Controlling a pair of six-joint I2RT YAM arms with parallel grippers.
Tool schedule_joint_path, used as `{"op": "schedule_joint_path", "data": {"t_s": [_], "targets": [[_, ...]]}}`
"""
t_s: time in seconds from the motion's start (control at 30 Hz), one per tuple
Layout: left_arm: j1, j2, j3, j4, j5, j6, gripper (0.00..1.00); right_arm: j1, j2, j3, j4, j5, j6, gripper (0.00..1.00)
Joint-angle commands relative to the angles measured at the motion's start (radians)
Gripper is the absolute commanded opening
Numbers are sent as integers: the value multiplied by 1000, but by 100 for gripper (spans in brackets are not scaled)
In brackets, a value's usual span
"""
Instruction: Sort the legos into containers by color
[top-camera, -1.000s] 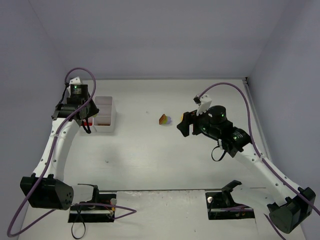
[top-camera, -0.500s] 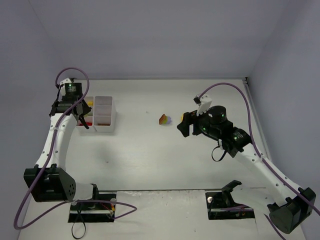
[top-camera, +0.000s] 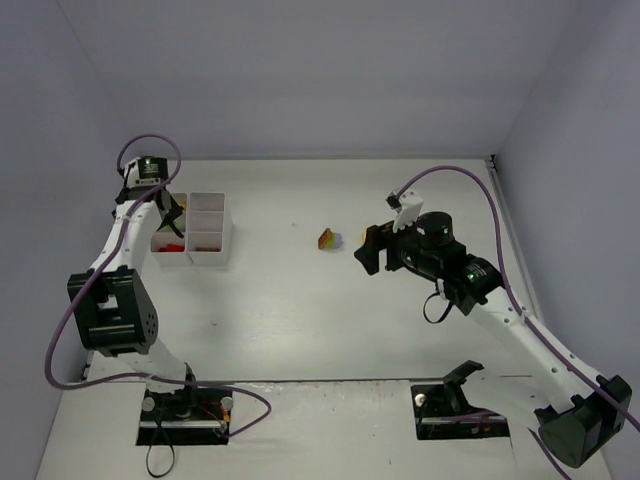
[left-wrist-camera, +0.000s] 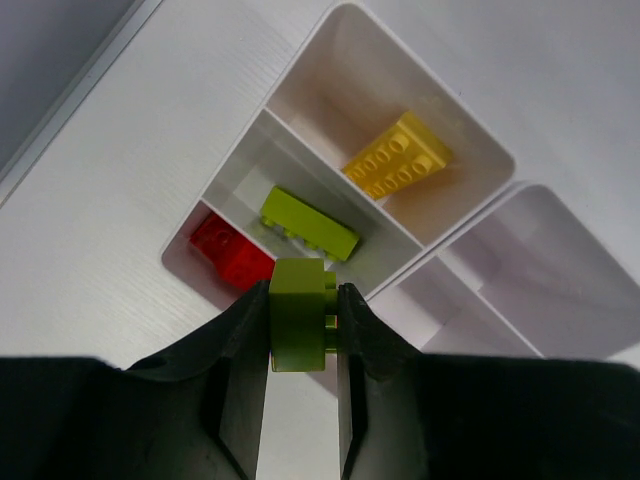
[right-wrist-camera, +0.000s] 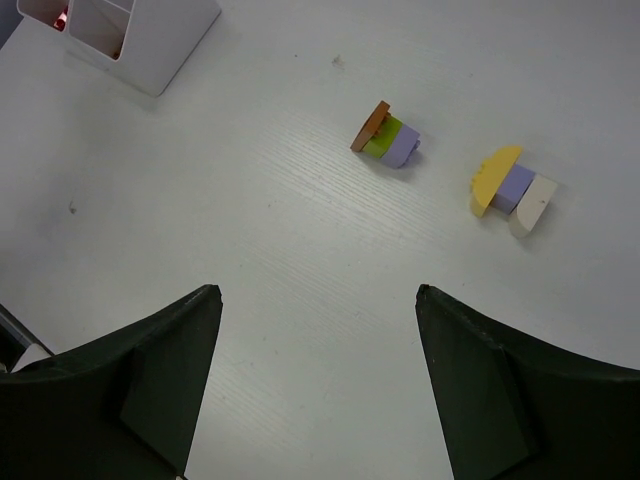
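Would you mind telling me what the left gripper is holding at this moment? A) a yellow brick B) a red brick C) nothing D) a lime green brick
D: the left wrist view shows a lime green brick pinched between the fingers of the left gripper.

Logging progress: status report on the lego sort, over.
Left gripper shut on lime brick, over tray. Right gripper open, empty. Two mixed clusters unsorted. Nothing in the way.

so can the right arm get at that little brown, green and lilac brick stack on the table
Probably yes: the right end effector hangs open above bare table, and the brown, green and lilac plastic brick stack lies just ahead with nothing between.
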Motion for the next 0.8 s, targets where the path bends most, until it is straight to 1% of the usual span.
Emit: {"op": "schedule_joint_path", "data": {"t_s": [0.0, 0.13, 0.17, 0.23, 0.33, 0.37, 0.43, 0.57, 0.6, 0.63, 0.77], "targets": [[3, 23, 67, 83, -17, -34, 0, -7, -8, 28, 47, 14, -19, 75], [5, 66, 80, 109, -31, -37, 0, -8, -16, 22, 47, 17, -28, 75], [3, 83, 88, 104, -32, -40, 1, -8, -16, 22, 46, 19, -27, 75], [3, 100, 111, 84, -29, -55, 5, -8, -19, 18, 47, 25, -28, 75], [5, 107, 123, 55, -43, -83, 16, -10, -19, 15, 44, 27, -28, 75], [5, 106, 122, 51, -52, -86, 23, -11, -17, 14, 45, 30, -28, 75], [5, 101, 122, 46, -57, -92, 29, -11, -14, 14, 44, 33, -28, 75], [3, 98, 125, 23, -42, -94, 37, -13, -3, 12, 44, 45, -16, 75], [5, 97, 123, 20, -40, -94, 37, -13, 1, 12, 44, 47, -7, 75], [5, 95, 120, 14, -39, -91, 40, -11, 7, 9, 44, 53, -2, 75], [5, 83, 114, 5, -28, -81, 41, -13, 20, 5, 47, 68, 18, 75]]}}
